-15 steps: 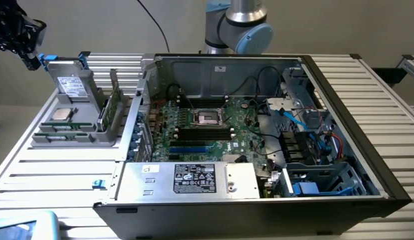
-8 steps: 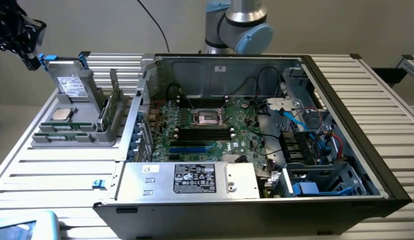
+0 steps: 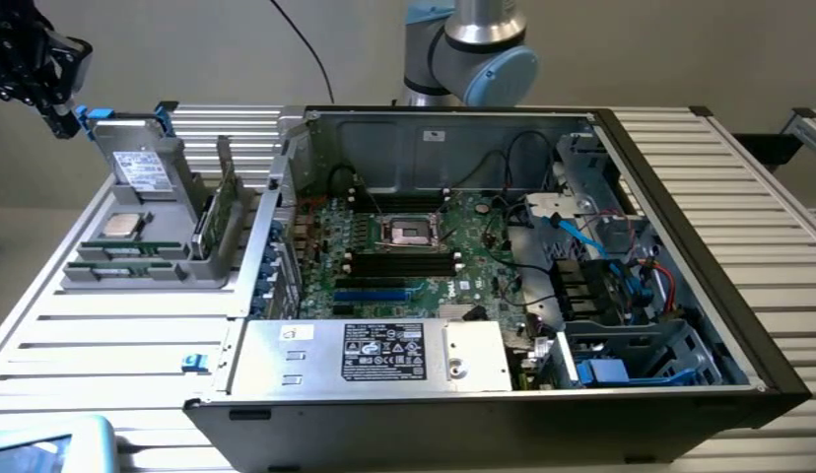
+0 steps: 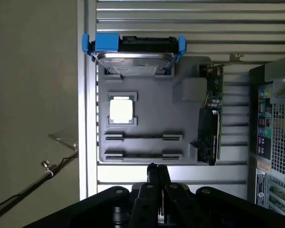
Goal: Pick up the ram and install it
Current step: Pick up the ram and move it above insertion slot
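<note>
Exterior view puts the gripper (image 3: 56,113) at the upper left of the frame, clenched on nothing; the wrist view has its fingertips pressed together. The ram (image 3: 119,252) stands on edge in the grey holder (image 3: 145,280), left of centre, well apart from the gripper. A twin stick (image 3: 116,268) sits just beside it, with the processor (image 3: 123,225) near. Fingers coming down closed would likely strike the thin edge, and a skewed pinch could catch both sticks.

Exterior: high oblique over case (image 3: 435,148); wrist: top-down; shared parts tray (image 4: 147,114).
</note>
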Tool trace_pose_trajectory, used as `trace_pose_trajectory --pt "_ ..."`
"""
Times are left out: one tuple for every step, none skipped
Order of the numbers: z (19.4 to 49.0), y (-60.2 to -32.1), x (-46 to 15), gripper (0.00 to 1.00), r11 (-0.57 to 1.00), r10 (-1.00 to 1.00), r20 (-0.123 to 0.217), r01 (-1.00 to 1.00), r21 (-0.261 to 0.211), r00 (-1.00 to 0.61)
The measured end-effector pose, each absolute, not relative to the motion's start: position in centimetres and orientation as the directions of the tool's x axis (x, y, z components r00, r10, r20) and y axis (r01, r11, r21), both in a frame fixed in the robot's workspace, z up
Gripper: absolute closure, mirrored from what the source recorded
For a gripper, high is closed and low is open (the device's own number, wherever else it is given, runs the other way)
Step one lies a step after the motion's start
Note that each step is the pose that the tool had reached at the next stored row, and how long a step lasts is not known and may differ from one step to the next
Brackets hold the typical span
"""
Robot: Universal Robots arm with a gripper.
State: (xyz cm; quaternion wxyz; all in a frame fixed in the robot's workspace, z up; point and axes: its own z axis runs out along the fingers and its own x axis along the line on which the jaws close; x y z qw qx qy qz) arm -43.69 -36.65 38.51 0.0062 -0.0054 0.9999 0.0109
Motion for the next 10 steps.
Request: trace_pose_trajectory --pt "38.51 -36.65 -43.68 0.89 0.999 -0.03 -0.013 -0.03 0.022 -0.999" --pt "38.51 -36.65 -43.68 0.89 0.999 -0.048 -0.013 -0.048 0.022 -0.999" --pt "38.51 -36.65 -43.68 0.89 0.998 -0.066 -0.013 -0.066 0.022 -0.998" --pt "38.51 -36.65 -43.68 0.89 0.996 -0.084 -0.013 -0.084 0.022 -0.996" --pt "38.51 -36.65 -43.68 0.89 0.995 -0.102 -0.013 -0.102 0.022 -0.995" --pt "38.51 -36.65 -43.68 0.89 0.993 -0.12 -0.013 -0.12 0.022 -0.993" --pt "38.5 -36.65 -43.68 0.89 0.99 -0.137 -0.013 -0.138 0.022 -0.99" --pt "38.5 -36.65 -43.68 0.89 0.987 -0.157 -0.013 -0.157 0.022 -0.988" --pt "38.5 -36.65 -43.68 0.89 0.984 -0.174 -0.013 -0.174 0.022 -0.985" --pt "38.49 -36.65 -43.68 0.89 0.981 -0.192 -0.013 -0.192 0.022 -0.981"
